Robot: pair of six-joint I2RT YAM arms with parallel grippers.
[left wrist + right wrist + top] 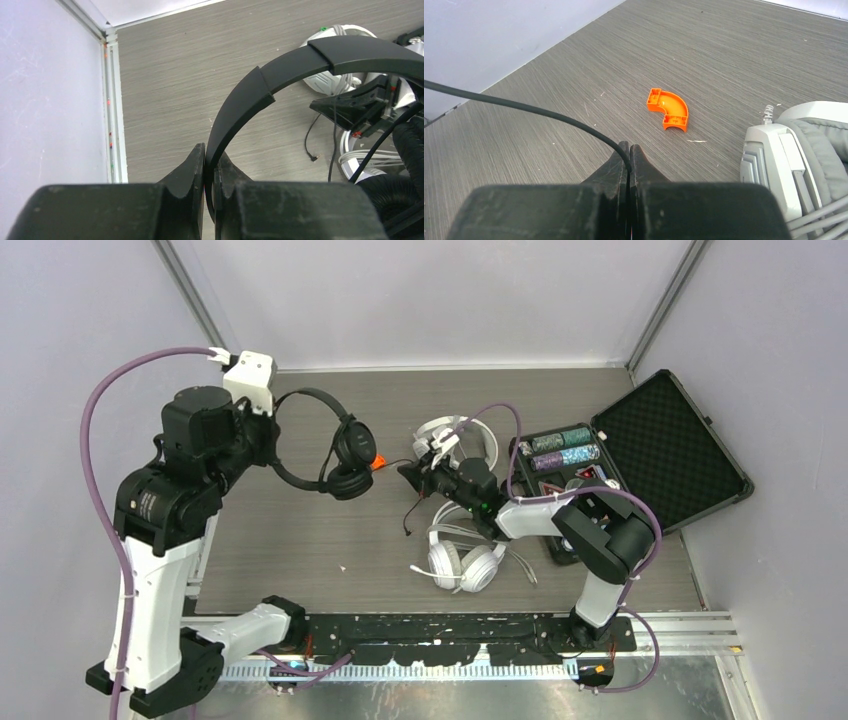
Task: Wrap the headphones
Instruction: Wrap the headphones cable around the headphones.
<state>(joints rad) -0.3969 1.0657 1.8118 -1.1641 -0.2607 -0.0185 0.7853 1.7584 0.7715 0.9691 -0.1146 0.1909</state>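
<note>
Clamped with the left fingers (196,162) on the headband of the black headphones (345,455), at the far left of the table (300,540). Pinched tight with the right fingers (623,159) on the black cord (549,114), mid-table, near an orange piece (669,107). Lying just right of that and nearer: white headphones (465,562).

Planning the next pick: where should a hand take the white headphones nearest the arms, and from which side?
Probably the thin headband of the white headphones, from above at its far side. It arcs clear of the bulky padded cups and is narrow enough to pinch, as the left hand pinches the black pair.
</note>
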